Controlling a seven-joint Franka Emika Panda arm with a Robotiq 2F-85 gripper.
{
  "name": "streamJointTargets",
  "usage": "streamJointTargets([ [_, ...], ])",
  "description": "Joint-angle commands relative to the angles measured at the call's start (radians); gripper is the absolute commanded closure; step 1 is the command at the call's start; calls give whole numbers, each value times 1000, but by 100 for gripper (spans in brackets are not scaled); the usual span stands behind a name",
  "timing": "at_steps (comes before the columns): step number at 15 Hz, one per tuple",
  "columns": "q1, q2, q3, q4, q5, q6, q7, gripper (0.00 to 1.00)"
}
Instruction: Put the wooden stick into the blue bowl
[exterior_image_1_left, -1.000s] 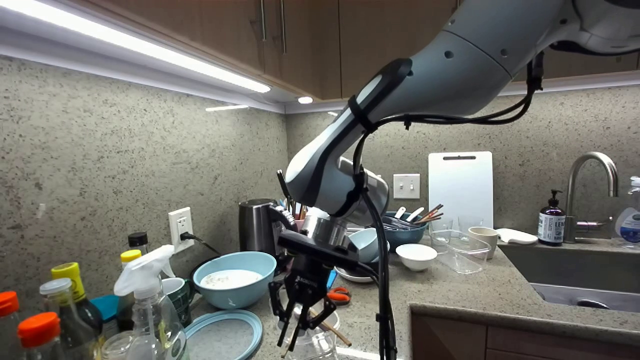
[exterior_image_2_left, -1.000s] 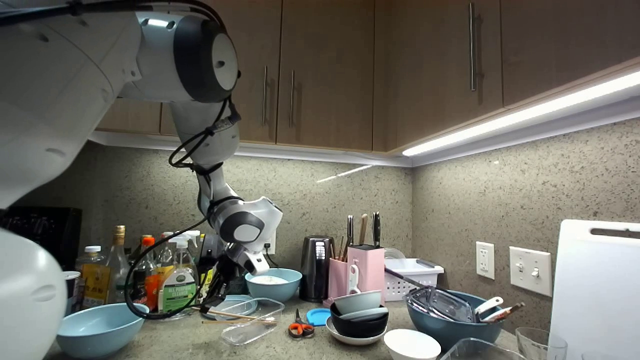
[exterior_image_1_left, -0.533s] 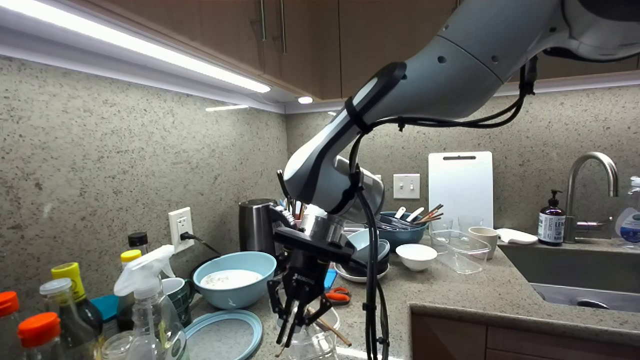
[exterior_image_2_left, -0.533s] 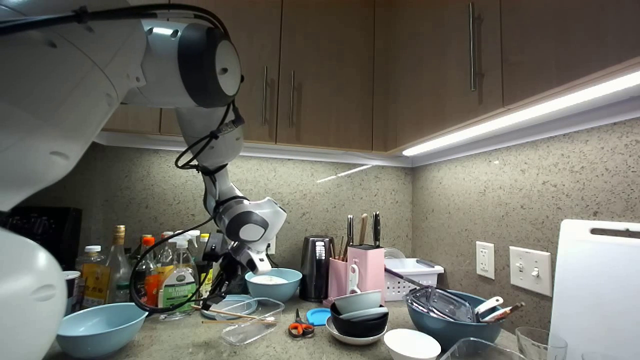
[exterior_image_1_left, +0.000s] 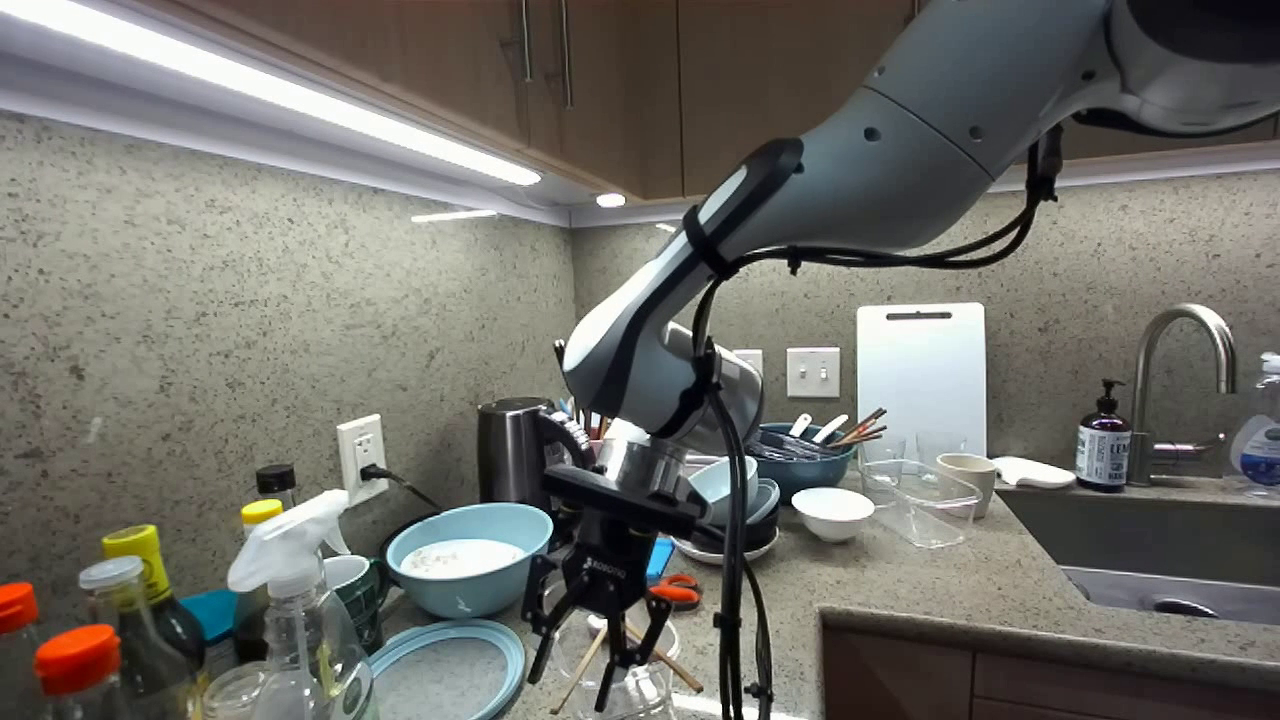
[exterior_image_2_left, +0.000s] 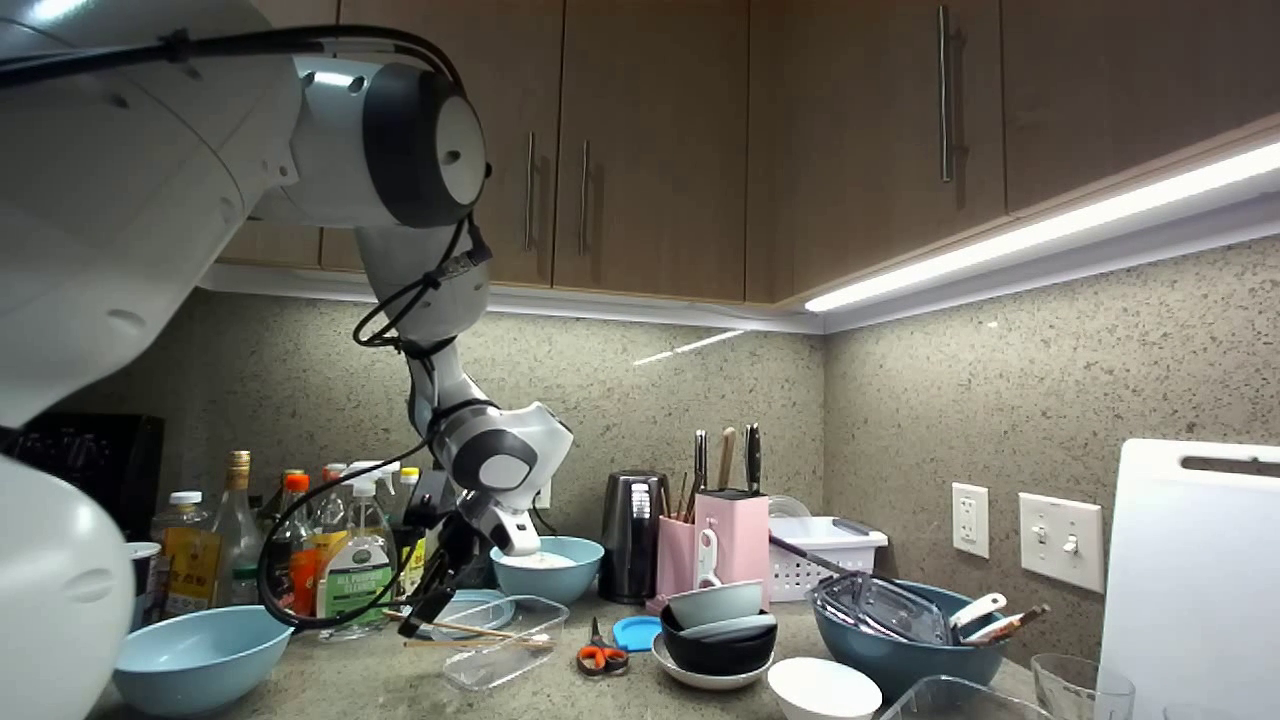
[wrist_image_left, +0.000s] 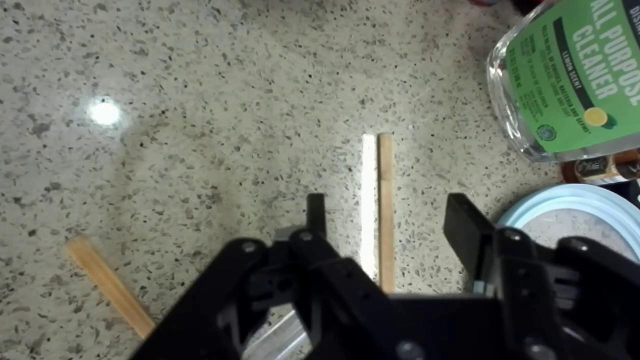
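Two wooden sticks lie near the clear plastic tray (exterior_image_2_left: 500, 672). One wooden stick (wrist_image_left: 385, 215) runs between my spread fingers in the wrist view, touching neither; its near end is hidden behind the gripper. It also shows in an exterior view (exterior_image_1_left: 583, 668). The other stick (wrist_image_left: 111, 287) lies to the left in the wrist view. My gripper (wrist_image_left: 382, 202) is open and empty, low over the counter; it also shows in both exterior views (exterior_image_1_left: 568, 693) (exterior_image_2_left: 413, 622). The blue bowl (exterior_image_1_left: 475, 585), with whitish contents, stands behind the gripper near the wall (exterior_image_2_left: 550, 580).
Another light-blue bowl (exterior_image_2_left: 200, 660) stands at the left in an exterior view. A blue-rimmed lid (exterior_image_1_left: 515, 665) and a spray bottle (wrist_image_left: 565, 95) are beside the gripper. Orange scissors (exterior_image_2_left: 602, 658), stacked bowls (exterior_image_2_left: 718, 650) and a kettle (exterior_image_2_left: 632, 540) stand around.
The fingers, close together in the earlier frames with the stick at their tips, are now spread wide around it. The arm has shifted slightly. The bowls have not moved.
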Motion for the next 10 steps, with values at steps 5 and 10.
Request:
streamJointTargets([
  [5,5,22,-5,30,4,-37,32,63],
  [10,9,28,-5,35,-2,-33,25,96],
])
